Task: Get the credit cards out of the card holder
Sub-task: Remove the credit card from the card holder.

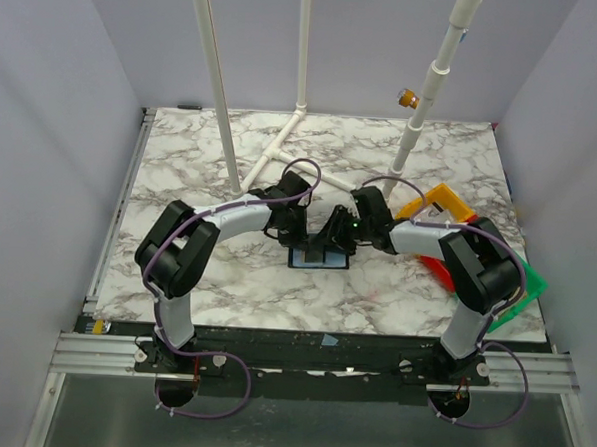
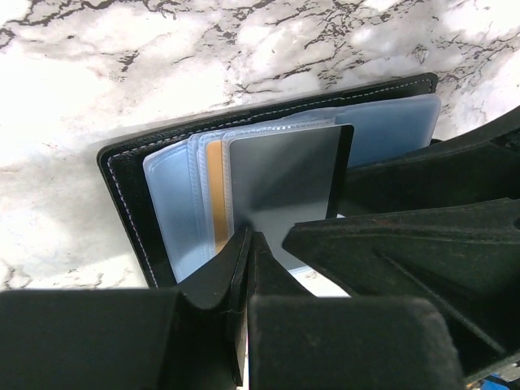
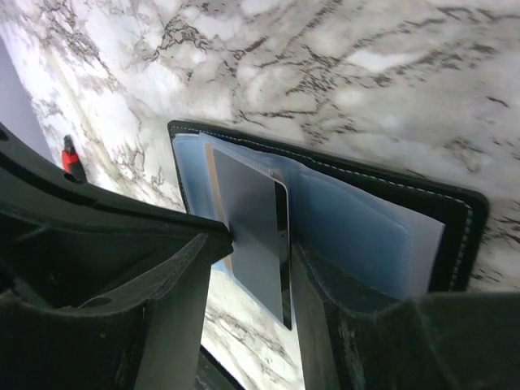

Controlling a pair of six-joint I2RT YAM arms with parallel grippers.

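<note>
**Worktop** (image 1: 212, 159): marbled slab. Both arms reach in to meet at its middle.

**Bins:** yellow bin (image 1: 438, 201), red bin (image 1: 434, 268) and green bin (image 1: 523, 293) sit along the right side, well apart from the working spot and clear of it.

**Card holder** (image 2: 126, 195): black, lying open and flat at mid-worktop, directly under both grippers. Its clear sleeves (image 3: 349, 236) fan upward, and its long axis runs left to right in the top view.

**Right gripper** (image 3: 260, 268): the nearer one to the task's thing. Its jaws stand part-way apart, with one finger over the grey card's face and the other beyond its right edge. This reads as getting ready to grip the card's right edge.

**Left gripper** (image 2: 246, 252): closed tight, with nothing visible between its fingers. The tip bears down at the foot of the sleeves, just beside the grey card's lower corner, probably to pin the holder.

**Grey card** (image 2: 284, 179): partly out of its sleeve and tilted up off the holder. Its long axis lies across the right gripper's fingers, but the draw would run straight back along them, away from the sleeve mouth.

**Gold card** (image 2: 214, 195): seated in a sleeve just left of the grey one, with only a narrow strip showing.

**In the way:** the two grippers crowd each other over the holder. The sleeves may lift along with the card.
</note>
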